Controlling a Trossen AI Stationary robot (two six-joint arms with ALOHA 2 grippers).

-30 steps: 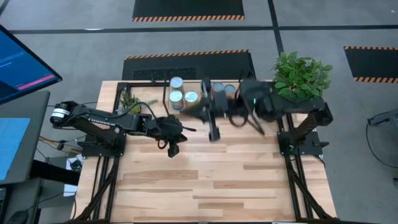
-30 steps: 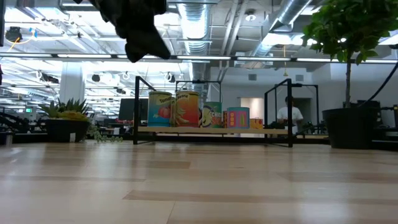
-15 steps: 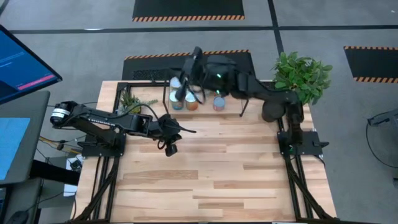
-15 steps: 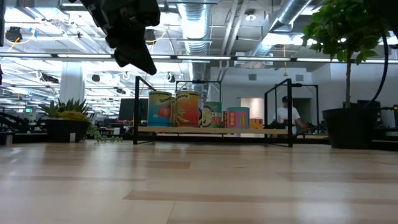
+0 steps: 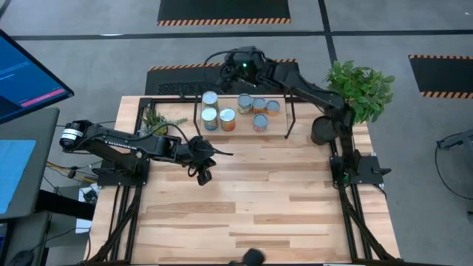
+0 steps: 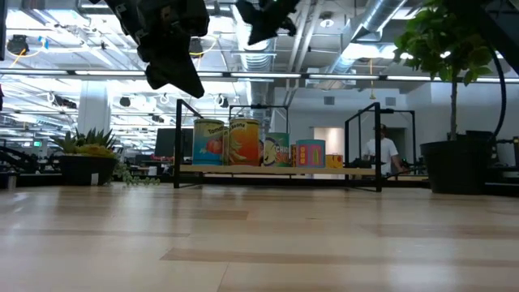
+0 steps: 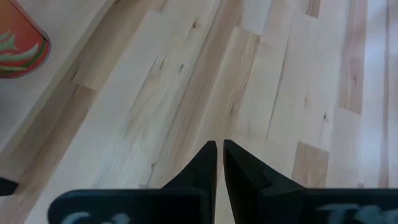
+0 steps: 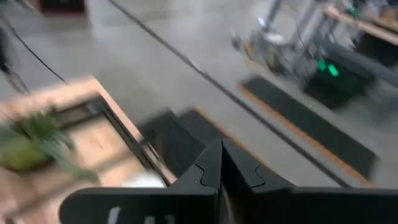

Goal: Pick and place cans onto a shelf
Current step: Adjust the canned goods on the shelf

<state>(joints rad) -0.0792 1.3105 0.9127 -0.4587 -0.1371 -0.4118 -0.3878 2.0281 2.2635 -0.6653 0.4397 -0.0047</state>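
Seven cans stand upright on the low wooden shelf (image 5: 278,123) at the table's far edge: three at its left end (image 5: 210,117), the rest (image 5: 259,106) toward its middle. The low view shows them in a row (image 6: 243,142). My left gripper (image 5: 203,175) is shut and empty above the table, in front of the shelf's left end; its wrist view (image 7: 219,148) shows bare planks and an orange can label (image 7: 18,43). My right gripper (image 5: 235,60) is shut and empty, raised beyond the shelf, past the table's far edge; its wrist view (image 8: 221,155) looks at the floor.
A big potted plant (image 5: 358,89) stands at the table's far right corner, under my right arm. A small plant (image 5: 159,118) sits left of the shelf. A monitor (image 5: 26,70) stands off the table's left. Bare planks lie in front of the shelf (image 5: 259,192).
My right arm has swung from just in front of the shelf, down and over the cans, toward the far edge, and now reaches beyond the table. The cans have stayed where they were. My left gripper has kept nearly still.
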